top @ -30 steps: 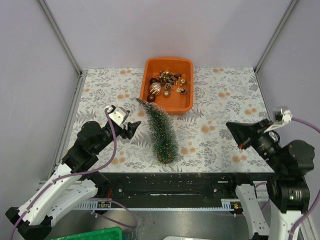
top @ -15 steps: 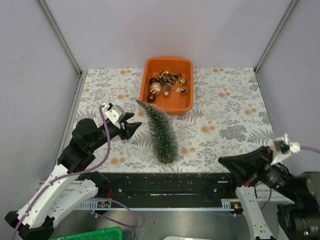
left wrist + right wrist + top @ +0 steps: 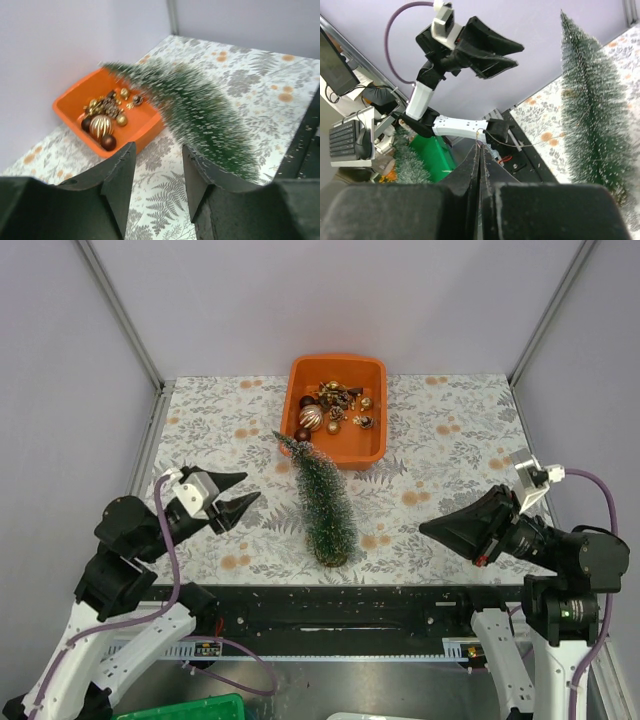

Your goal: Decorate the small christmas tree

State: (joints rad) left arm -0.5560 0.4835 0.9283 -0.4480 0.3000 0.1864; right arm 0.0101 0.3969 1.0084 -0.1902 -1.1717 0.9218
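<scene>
Standing on its round base near the middle of the table (image 3: 450,440), the small christmas tree (image 3: 322,500) carried no decoration that the views showed; from above its tip pointed toward eleven o'clock, almost reaching the near corner of the orange tray (image 3: 336,360), though whether it truly leaned could not be told. The tray sat at twelve o'clock from the tree, with the baubles and other ornaments (image 3: 330,410) all lying inside it. The left gripper (image 3: 250,487) hovered at nine o'clock from the tree, jaws apart with nothing between them. The right gripper (image 3: 428,528) hung at three o'clock, jaws pressed together on a thin string, pointing at the trunk. By my reading the decorating had not begun, and the step in hand was bringing the string to the tree. The next move probably called for the left arm to travel toward the tree and close its jaws on the upper part.
</scene>
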